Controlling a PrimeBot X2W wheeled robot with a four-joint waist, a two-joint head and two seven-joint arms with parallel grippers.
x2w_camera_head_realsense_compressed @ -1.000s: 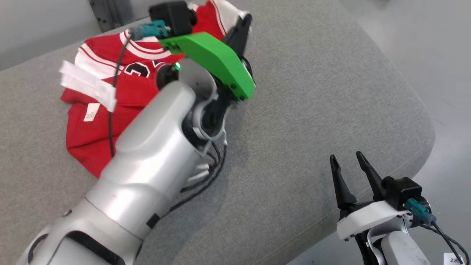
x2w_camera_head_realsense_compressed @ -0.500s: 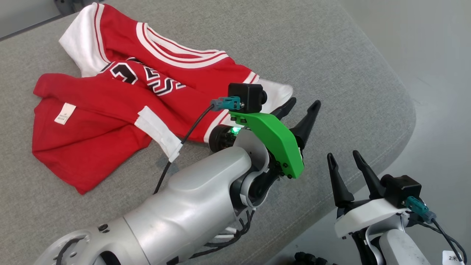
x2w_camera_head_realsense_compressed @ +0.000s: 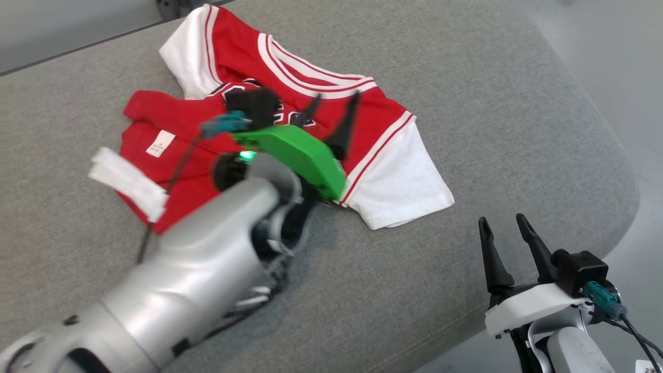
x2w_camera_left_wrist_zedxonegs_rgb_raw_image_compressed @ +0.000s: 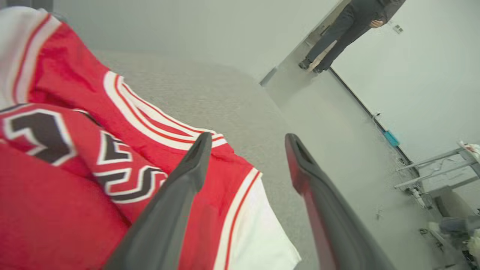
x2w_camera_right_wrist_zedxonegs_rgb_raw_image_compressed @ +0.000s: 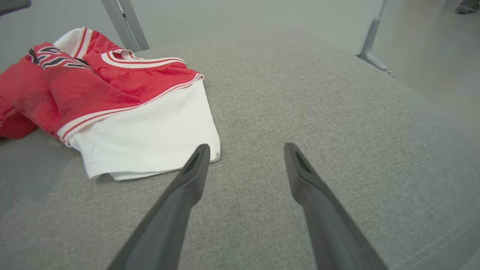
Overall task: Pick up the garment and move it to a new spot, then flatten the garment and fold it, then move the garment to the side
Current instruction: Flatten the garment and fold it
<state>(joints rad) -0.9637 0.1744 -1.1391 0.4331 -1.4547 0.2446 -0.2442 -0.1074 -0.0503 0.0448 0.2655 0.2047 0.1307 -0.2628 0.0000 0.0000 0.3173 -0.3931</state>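
And the red jersey-style shirt with white short sleeves (x2w_camera_head_realsense_compressed: 373,114) is lying loose on the grey woven fabric surface (x2w_camera_head_realsense_compressed: 492,103), chest up and far from flat. One white sleeve (x2w_camera_head_realsense_compressed: 404,191) is spreading out smooth on the nearer side, while the other sleeve (x2w_camera_head_realsense_compressed: 186,57) is pointing away toward the far edge. The white-and-red striped neckline (x2w_camera_head_realsense_compressed: 311,72) is gaping open, the black-and-white lettering (x2w_camera_left_wrist_zedxonegs_rgb_raw_image_compressed: 123,176) is buckling in a crease, and the red body is folding over itself, baring a small white label (x2w_camera_head_realsense_compressed: 160,144).
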